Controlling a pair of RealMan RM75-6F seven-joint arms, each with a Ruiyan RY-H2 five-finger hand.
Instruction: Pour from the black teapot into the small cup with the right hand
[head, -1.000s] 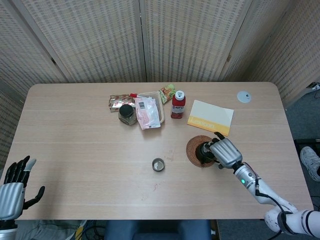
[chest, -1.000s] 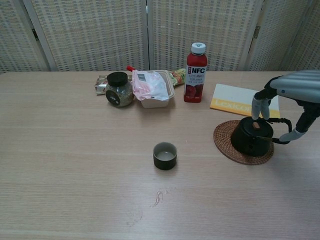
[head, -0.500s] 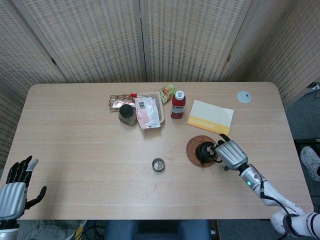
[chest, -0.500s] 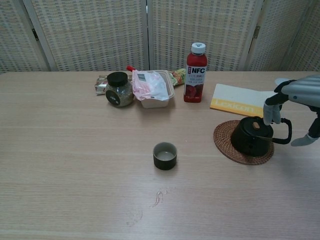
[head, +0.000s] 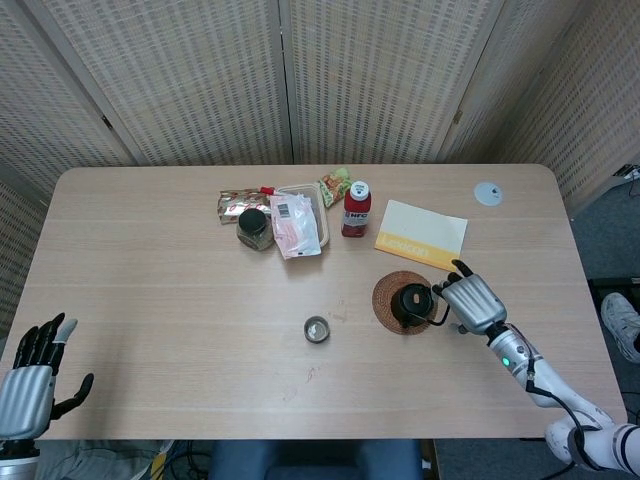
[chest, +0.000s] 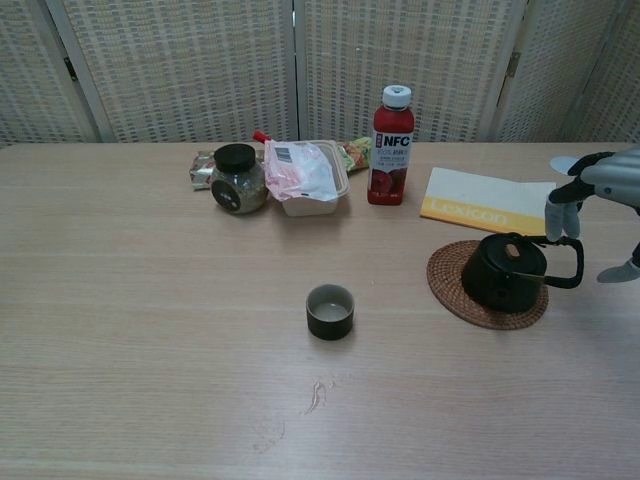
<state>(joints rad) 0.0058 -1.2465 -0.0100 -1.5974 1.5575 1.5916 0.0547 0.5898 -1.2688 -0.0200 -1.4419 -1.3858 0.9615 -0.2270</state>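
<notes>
The black teapot (head: 409, 302) (chest: 508, 273) stands on a round woven coaster (head: 386, 295) (chest: 448, 283), right of the table's middle, its handle toward the right. The small cup (head: 317, 329) (chest: 330, 311) sits alone near the middle of the table, to the teapot's left. My right hand (head: 474, 301) (chest: 600, 193) hovers just right of the teapot handle, fingers spread, holding nothing and not touching the pot. At the table's near left corner my left hand (head: 30, 371) is open with fingers apart; the chest view does not show it.
At the back stand a red NFC bottle (head: 356, 208) (chest: 393, 146), a dark-lidded jar (head: 254, 229) (chest: 238, 179), a tray with a pink packet (head: 298, 223) (chest: 304, 173) and snack wrappers. A yellow-edged booklet (head: 421, 234) (chest: 485, 201) lies behind the coaster. A white disc (head: 488, 193) sits far right.
My right hand has drawn back to the right, off the top of the teapot to beside its handle. The teapot stays on the coaster. My left hand dropped slightly lower.
</notes>
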